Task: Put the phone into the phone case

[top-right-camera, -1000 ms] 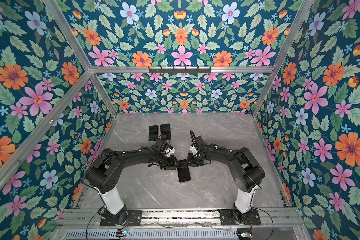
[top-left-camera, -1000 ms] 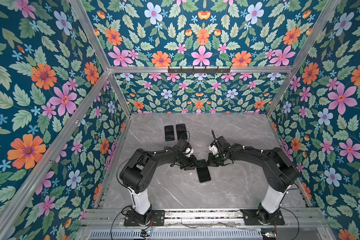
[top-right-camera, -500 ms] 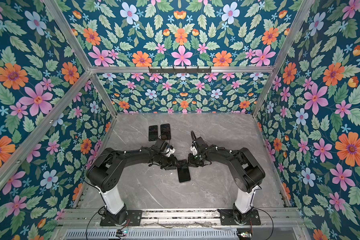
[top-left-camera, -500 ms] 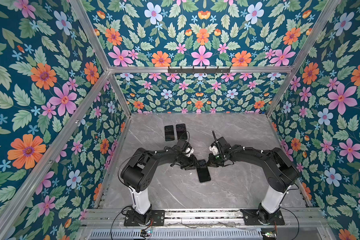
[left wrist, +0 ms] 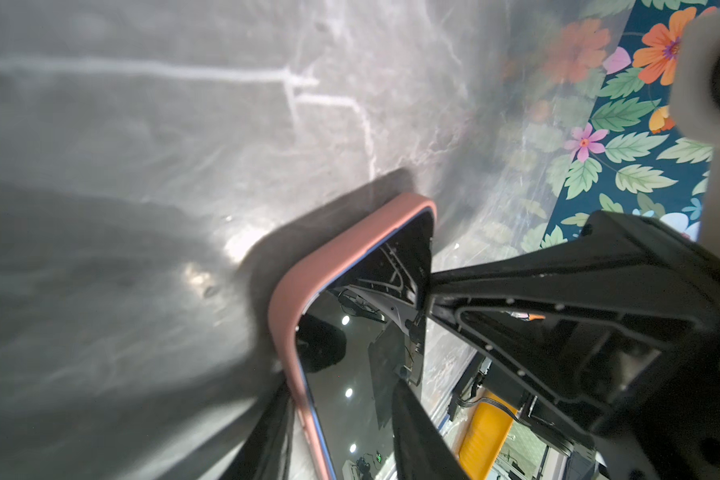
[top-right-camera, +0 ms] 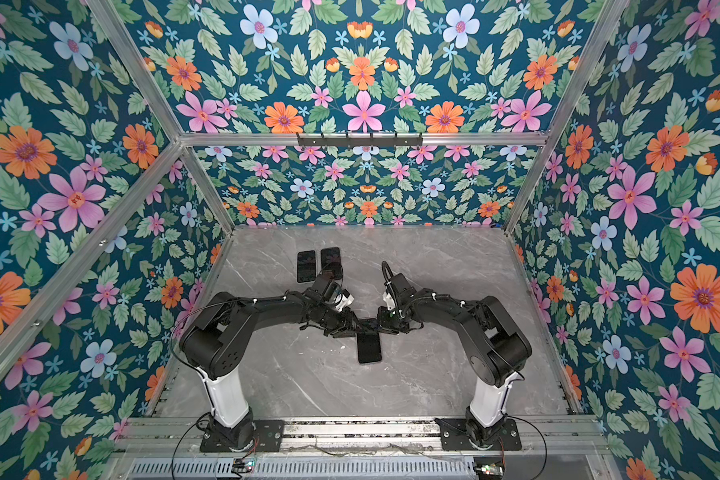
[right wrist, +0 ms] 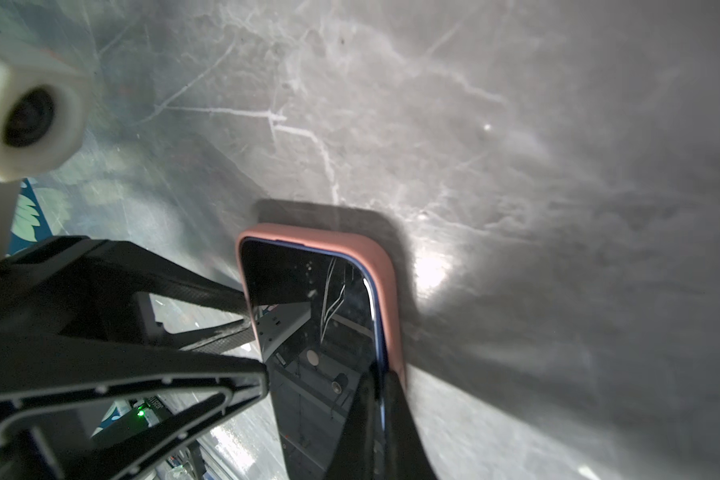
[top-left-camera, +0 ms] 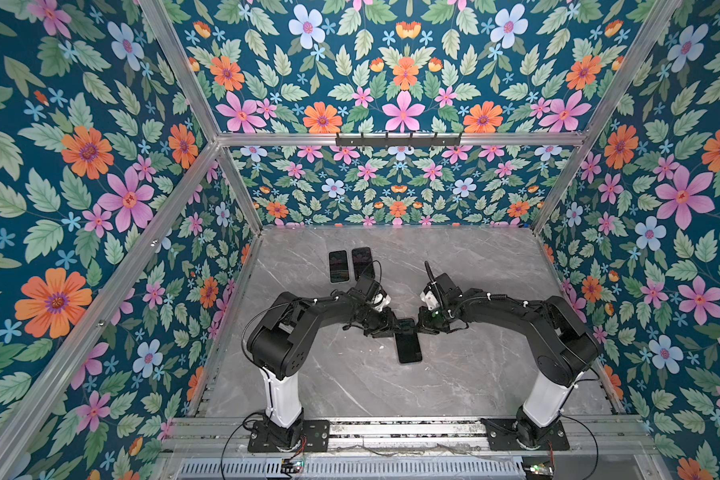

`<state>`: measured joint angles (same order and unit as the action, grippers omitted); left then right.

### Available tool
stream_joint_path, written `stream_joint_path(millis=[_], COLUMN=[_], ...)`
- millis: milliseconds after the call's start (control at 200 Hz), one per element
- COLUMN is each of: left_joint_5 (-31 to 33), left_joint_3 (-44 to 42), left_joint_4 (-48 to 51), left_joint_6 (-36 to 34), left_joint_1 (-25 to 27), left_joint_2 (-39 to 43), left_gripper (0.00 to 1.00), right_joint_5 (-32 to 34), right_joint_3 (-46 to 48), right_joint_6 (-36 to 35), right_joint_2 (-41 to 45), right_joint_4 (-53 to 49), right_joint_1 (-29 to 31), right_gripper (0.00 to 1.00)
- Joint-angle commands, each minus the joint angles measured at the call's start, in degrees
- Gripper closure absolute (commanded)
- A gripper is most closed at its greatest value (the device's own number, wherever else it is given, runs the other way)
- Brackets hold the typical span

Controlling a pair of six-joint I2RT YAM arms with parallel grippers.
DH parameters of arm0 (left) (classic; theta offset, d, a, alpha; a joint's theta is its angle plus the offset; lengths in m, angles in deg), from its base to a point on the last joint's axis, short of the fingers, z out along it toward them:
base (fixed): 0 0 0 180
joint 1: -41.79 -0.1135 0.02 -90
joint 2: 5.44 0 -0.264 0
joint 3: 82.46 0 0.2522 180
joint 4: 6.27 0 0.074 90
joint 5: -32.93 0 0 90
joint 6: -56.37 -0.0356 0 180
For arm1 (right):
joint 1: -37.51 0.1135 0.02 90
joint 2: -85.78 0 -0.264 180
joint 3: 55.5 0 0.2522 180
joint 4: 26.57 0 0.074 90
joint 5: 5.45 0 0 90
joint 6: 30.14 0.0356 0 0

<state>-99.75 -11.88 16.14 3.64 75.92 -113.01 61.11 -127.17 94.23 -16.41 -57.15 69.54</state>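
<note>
The phone (top-left-camera: 408, 347) lies screen up mid-table inside the pink phone case (left wrist: 308, 274), with its blue edge showing along the rim. Both grippers meet at its far end. My left gripper (top-left-camera: 388, 328) comes from the left and stands partly open astride the case's long rim. One of its fingers (left wrist: 267, 436) is outside on the table and the other is over the screen (left wrist: 350, 365). My right gripper (right wrist: 381, 428) is shut, pinching the opposite rim of the case (right wrist: 377, 270) with the phone's edge between its fingers. In the other top view the phone (top-right-camera: 369, 349) looks the same.
Two more dark phones (top-left-camera: 338, 266) (top-left-camera: 362, 262) lie side by side at the back left, just behind my left wrist. Floral walls and aluminium posts (top-left-camera: 242, 195) enclose the grey marble table (top-left-camera: 474, 374). The arm bases stand on the front rail (top-left-camera: 391, 432).
</note>
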Motion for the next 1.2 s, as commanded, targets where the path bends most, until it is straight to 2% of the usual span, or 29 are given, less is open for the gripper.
stream_joint_path(millis=[0,210,365,480,620,805,1085,1195], left_joint_5=[5.9,7.0,11.3,13.0,11.7,13.9,14.1,13.6], left_joint_3=[0.5,1.3,3.4,3.0,1.7,-1.0,-3.4,-3.2], left_joint_4=[3.7,6.7,16.1,19.4,19.0,18.3,16.1,14.9], left_joint_6=[-2.0,-3.4,-4.7,-2.9,1.4,6.3,10.3,11.3], left_joint_1=[0.1,-1.2,-1.2,-0.8,2.9,8.5,12.6,13.2], left_joint_2=[-1.5,-1.0,-0.6,2.5,6.8,10.8,13.1,13.3], left_gripper=[0.58,0.58,0.59,0.58,0.59,0.60,0.63,0.63], right_joint_5=[2.9,4.1,5.6,7.3,9.5,10.9,10.8,9.2], right_joint_3=[-1.0,-1.8,-0.9,1.5,5.5,9.9,15.7,16.2], right_joint_6=[-0.9,-1.1,-0.6,1.5,6.7,13.0,21.7,22.1], right_joint_2=[-0.2,2.1,6.5,11.4,16.1,20.3,25.5,25.1], right_joint_4=[-3.3,-5.7,-7.9,-8.7,-8.5,-7.2,-3.3,-1.7], right_joint_1=[0.5,0.7,1.4,2.3,5.5,9.4,9.9,9.9], right_gripper=[0.92,0.90,0.83,0.79,0.73,0.68,0.65,0.64])
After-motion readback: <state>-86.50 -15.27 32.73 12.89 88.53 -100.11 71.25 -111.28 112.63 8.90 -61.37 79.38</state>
